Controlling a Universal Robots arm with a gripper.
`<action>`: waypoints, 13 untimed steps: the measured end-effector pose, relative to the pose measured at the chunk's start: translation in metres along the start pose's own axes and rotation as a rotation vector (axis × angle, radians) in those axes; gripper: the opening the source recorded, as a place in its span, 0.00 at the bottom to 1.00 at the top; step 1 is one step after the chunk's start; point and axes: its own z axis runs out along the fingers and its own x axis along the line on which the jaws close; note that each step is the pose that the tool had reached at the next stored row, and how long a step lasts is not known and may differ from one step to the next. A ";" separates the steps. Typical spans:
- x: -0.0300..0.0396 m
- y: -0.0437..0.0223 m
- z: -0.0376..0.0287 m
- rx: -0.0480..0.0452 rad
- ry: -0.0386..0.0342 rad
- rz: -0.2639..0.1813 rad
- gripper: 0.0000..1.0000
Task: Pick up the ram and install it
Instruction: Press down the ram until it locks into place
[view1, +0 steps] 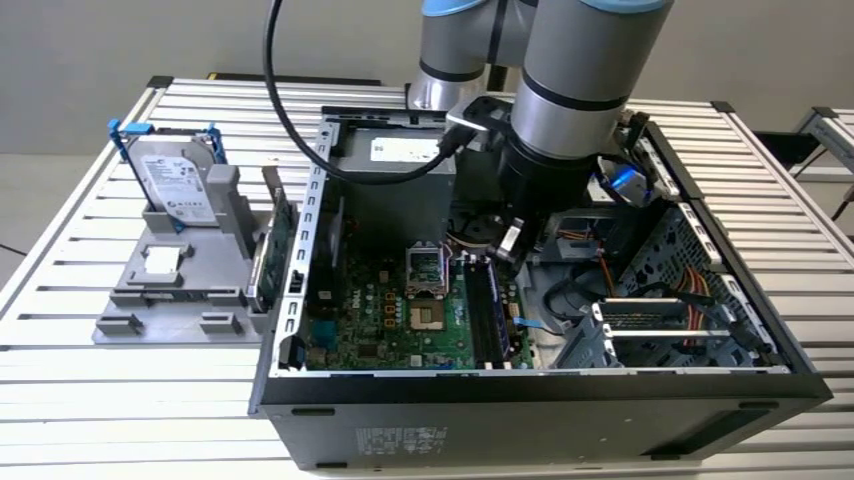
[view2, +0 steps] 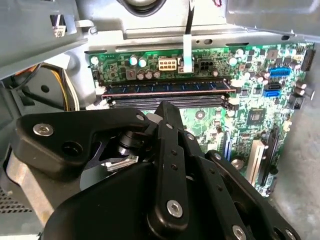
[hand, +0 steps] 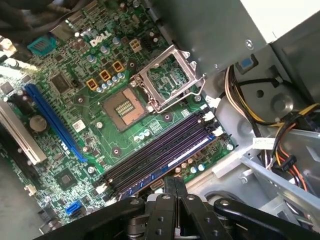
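Note:
The ram (view2: 167, 89), a long bluish strip with a row of dark chips, stands on edge in a memory slot of the motherboard (view1: 387, 310) inside the open computer case. In the first wrist view the ram (hand: 167, 162) is the bluish strip in the slot row nearest the fingers. My gripper (view1: 511, 240) hangs just above the slots. Its black fingers (view2: 172, 150) are pressed together at the tip, over the middle of the ram's length, with nothing between them. I cannot tell whether the tip touches the ram's top edge.
The case walls (view1: 300, 250) and the drive cage with orange cables (view1: 667, 300) close in the motherboard. The open processor socket (hand: 125, 107) lies beside the slots. On a grey stand outside the case are a hard drive in a blue frame (view1: 174, 180) and a green card (view1: 274, 265).

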 end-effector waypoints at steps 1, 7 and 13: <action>0.0000 0.0000 0.0002 -0.0002 -0.0001 -0.011 0.00; 0.0000 0.0000 0.0017 -0.0013 -0.0007 -0.076 0.00; 0.0000 0.0001 0.0038 -0.0024 -0.0014 -0.143 0.00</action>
